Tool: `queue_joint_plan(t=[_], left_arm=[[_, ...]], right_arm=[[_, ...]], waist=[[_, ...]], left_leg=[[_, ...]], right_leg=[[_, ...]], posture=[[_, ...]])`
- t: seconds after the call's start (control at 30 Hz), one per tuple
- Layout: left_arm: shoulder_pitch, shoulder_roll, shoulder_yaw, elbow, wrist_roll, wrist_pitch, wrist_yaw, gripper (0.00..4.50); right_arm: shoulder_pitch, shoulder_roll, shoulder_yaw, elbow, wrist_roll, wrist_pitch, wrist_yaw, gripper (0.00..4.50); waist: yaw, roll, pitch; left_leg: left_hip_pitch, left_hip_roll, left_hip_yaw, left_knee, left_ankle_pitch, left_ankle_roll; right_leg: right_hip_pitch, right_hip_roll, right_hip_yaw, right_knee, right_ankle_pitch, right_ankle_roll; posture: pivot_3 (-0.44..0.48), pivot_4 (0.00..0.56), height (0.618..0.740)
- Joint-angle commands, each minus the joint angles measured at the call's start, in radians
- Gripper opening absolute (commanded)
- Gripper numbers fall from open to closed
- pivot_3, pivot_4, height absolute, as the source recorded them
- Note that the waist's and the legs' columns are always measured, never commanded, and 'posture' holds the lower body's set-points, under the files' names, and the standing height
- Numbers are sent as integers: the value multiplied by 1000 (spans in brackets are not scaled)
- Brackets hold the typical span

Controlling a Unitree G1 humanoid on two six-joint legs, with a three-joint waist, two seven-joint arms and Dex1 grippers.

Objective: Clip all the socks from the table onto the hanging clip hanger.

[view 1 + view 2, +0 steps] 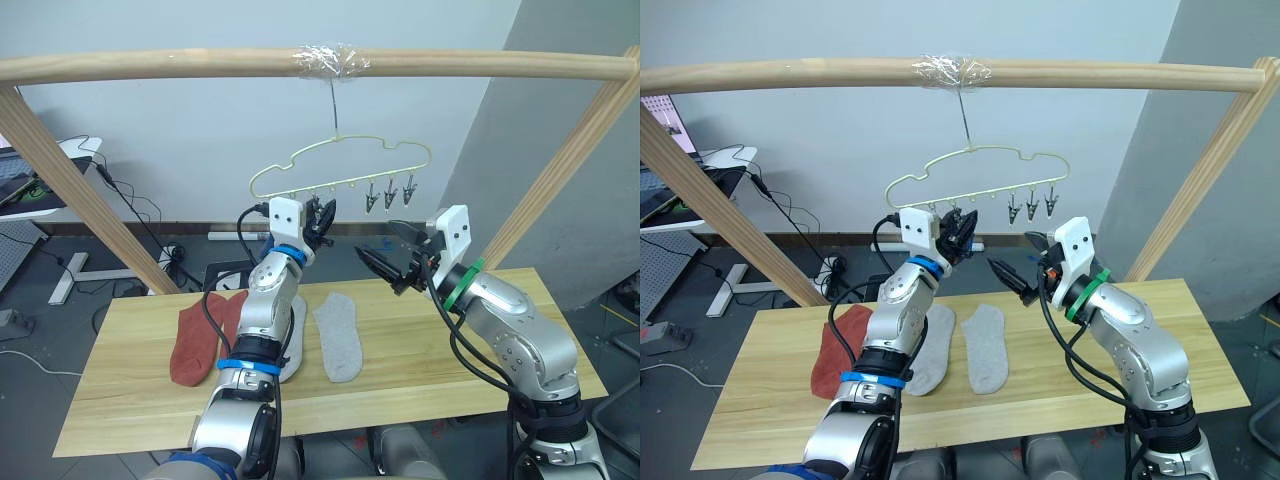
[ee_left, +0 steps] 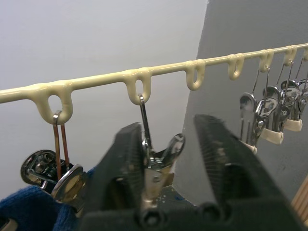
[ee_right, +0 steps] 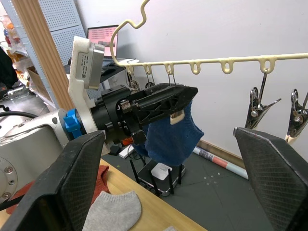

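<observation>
You have two grey socks [image 1: 986, 347] and two rust-red socks [image 1: 195, 345] on the worktop [image 1: 400, 395], one blue sock [image 3: 171, 134] hanging, three free clips [image 1: 390, 195].

A blue sock [image 3: 171, 132] hangs from the pale yellow-green clip hanger [image 1: 340, 165]. Two grey socks [image 1: 338, 335] and rust-red socks [image 1: 195, 342] lie flat on the table [image 1: 420, 375], toward its left end.

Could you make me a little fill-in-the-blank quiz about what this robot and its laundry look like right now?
1. The clip hanger hangs by its hook from a taped ____ pole.
2. The two socks lying side by side in the middle of the table are light ____.
3. The sock hanging beside the left gripper is ____.
4. The right gripper has its fingers ____ and holds nothing.

Missing words: wooden; grey; blue; open
</observation>
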Motion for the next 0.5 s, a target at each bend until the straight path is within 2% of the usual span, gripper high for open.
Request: queue_joint_plan(t=[0.03, 0.17, 0.33, 0.5], left_arm=[[-28, -2, 4, -17, -12, -5, -7, 620], [-22, -4, 5, -28, -18, 4, -6, 103], [-6, 9, 3, -59, -22, 29, -8, 100], [4, 68, 26, -152, -85, 164, -50, 100]], right_arm=[[-21, 0, -15, -43, 15, -13, -5, 4500], [-16, 1, -11, -39, 14, -12, -5, 4500], [14, -22, 40, 5, -51, -5, -17, 4500], [11, -38, 227, 238, -250, -93, -21, 4500]], waist=[[0, 0, 0], [0, 0, 0], [0, 0, 0], [-1, 0, 0]], left_leg=[[0, 0, 0, 0, 0, 0], [0, 0, 0, 0, 0, 0], [0, 0, 0, 0, 0, 0], [1, 0, 0, 0, 0, 0]], right_leg=[[0, 0, 0, 0, 0, 0], [0, 0, 0, 0, 0, 0], [0, 0, 0, 0, 0, 0], [0, 0, 0, 1, 0, 0]], posture=[[-169, 130, 740], [-166, 125, 740], [-151, 122, 740], [-133, 119, 740]])
